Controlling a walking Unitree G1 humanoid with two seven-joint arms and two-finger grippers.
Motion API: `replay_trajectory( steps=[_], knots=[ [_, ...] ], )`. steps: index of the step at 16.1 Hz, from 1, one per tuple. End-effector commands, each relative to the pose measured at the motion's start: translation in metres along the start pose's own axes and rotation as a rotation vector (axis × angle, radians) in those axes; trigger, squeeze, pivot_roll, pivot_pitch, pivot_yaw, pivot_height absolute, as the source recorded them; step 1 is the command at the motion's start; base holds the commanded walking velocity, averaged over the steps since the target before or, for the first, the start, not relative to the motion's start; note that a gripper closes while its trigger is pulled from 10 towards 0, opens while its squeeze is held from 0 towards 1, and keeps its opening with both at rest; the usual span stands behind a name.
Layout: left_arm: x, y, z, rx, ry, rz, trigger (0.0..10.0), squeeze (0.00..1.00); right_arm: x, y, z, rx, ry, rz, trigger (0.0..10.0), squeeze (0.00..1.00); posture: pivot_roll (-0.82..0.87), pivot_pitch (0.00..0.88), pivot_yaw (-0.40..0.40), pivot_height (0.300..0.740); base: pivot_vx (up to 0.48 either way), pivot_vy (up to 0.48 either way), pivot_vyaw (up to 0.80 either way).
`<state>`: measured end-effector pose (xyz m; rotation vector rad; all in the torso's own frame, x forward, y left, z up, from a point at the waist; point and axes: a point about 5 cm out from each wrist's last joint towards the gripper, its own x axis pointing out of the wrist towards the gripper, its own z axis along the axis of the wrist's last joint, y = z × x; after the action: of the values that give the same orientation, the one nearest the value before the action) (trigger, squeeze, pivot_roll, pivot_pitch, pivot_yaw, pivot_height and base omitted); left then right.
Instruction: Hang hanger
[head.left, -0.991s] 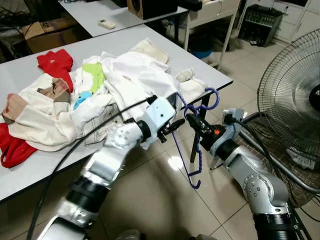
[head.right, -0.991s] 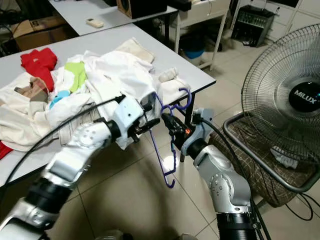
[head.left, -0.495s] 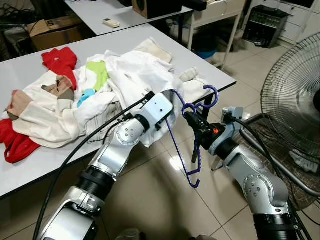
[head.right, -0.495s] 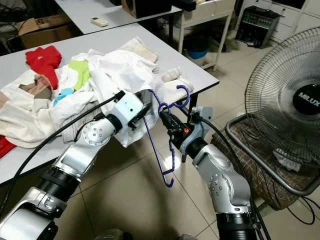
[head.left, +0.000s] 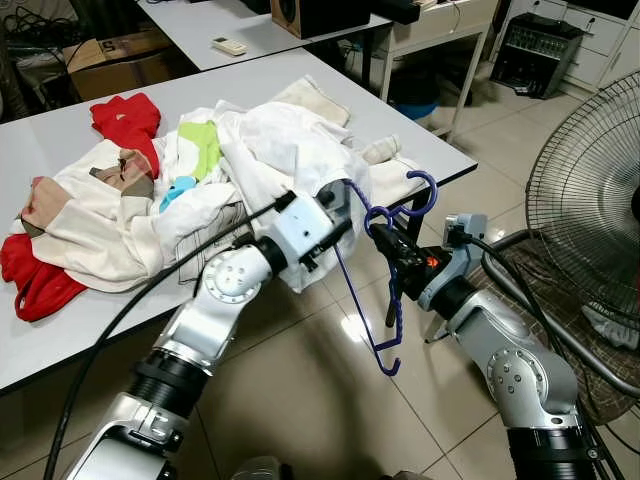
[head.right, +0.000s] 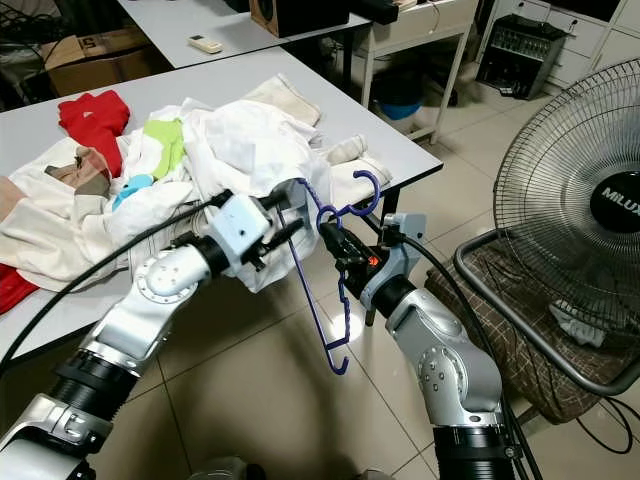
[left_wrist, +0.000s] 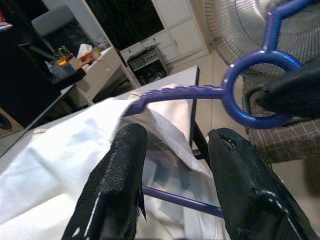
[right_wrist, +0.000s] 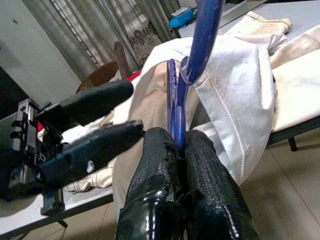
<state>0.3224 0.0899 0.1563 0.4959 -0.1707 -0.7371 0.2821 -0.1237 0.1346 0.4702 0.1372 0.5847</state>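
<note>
A blue hanger (head.left: 398, 315) hangs off the table's near corner, with my right gripper (head.left: 383, 238) shut on its neck just below the hook (head.left: 425, 190). One hanger arm (left_wrist: 175, 92) runs into the white garment (head.left: 290, 150) that drapes over the table (head.left: 445, 160) edge. My left gripper (head.left: 335, 232) is open at that garment, with its fingers (left_wrist: 120, 180) spread on either side of the lower hanger bar and the cloth (left_wrist: 55, 170) behind them. In the right wrist view the fingertips (right_wrist: 160, 150) pinch the blue hanger bar (right_wrist: 200, 40).
A heap of clothes, white, red (head.left: 125, 115) and green, covers the table. A large standing fan (head.left: 590, 200) is close on the right. A second table (head.left: 190, 30) with a remote (head.left: 232, 45) and a cardboard box (head.left: 110, 60) stand behind. Tiled floor (head.left: 300, 400) lies below.
My left gripper has moved from beside the hanger's neck in to the white garment at the hanger arm. The right gripper and hanger have barely moved. The camera has shifted slightly.
</note>
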Motion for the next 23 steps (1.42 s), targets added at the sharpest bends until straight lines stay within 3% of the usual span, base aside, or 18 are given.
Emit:
replay_trajectory(
  steps=[1, 3, 5, 8, 10, 11, 12, 23],
  knots=[
    [-0.003, 0.004, 0.002, -0.003, -0.019, 0.018, 10.0, 0.0, 0.002, 0.003, 0.005, -0.013, -0.01, 0.022, 10.0, 0.0, 0.02, 0.012, 0.068, 0.74, 0.0, 0.0, 0.0],
    [-0.005, 0.015, -0.006, 0.032, 0.041, 0.127, 10.0, 0.0, 0.002, 0.003, 0.005, -0.014, -0.007, 0.025, 10.0, 0.0, 0.02, 0.011, 0.065, 0.74, 0.0, 0.0, 0.0],
    [-0.005, 0.016, -0.02, 0.065, 0.145, 0.131, 10.0, 0.0, 0.003, 0.003, 0.005, -0.015, -0.005, 0.029, 10.0, 0.0, 0.02, 0.008, 0.063, 0.74, 0.0, 0.0, 0.0],
    [-0.007, 0.011, -0.036, 0.021, 0.238, 0.124, 10.0, 0.0, 0.003, 0.003, 0.006, -0.018, -0.01, 0.034, 10.0, 0.0, 0.02, 0.0, 0.065, 0.74, 0.0, 0.0, 0.0],
    [-0.006, 0.008, -0.038, -0.013, 0.24, 0.111, 10.0, 0.0, 0.003, 0.003, 0.007, -0.019, -0.012, 0.035, 10.0, 0.0, 0.02, 0.0, 0.064, 0.74, 0.0, 0.0, 0.0],
    [-0.004, 0.009, -0.038, -0.013, 0.241, 0.129, 3.7, 0.0, 0.004, 0.004, 0.007, -0.021, -0.013, 0.039, 10.0, 0.0, 0.01, 0.0, 0.067, 0.74, 0.0, 0.0, 0.0],
    [-0.003, 0.01, -0.038, -0.019, 0.244, 0.144, 0.0, 0.0, 0.005, 0.005, 0.007, -0.023, -0.014, 0.042, 10.0, 0.0, 0.02, 0.0, 0.069, 0.74, 0.0, 0.0, 0.0],
    [-0.007, 0.013, -0.038, 0.004, 0.24, 0.152, 0.0, 0.0, 0.006, 0.004, 0.004, -0.006, -0.011, 0.033, 10.0, 0.0, 0.04, 0.008, 0.049, 0.74, 0.0, 0.0, 0.0]
  ],
)
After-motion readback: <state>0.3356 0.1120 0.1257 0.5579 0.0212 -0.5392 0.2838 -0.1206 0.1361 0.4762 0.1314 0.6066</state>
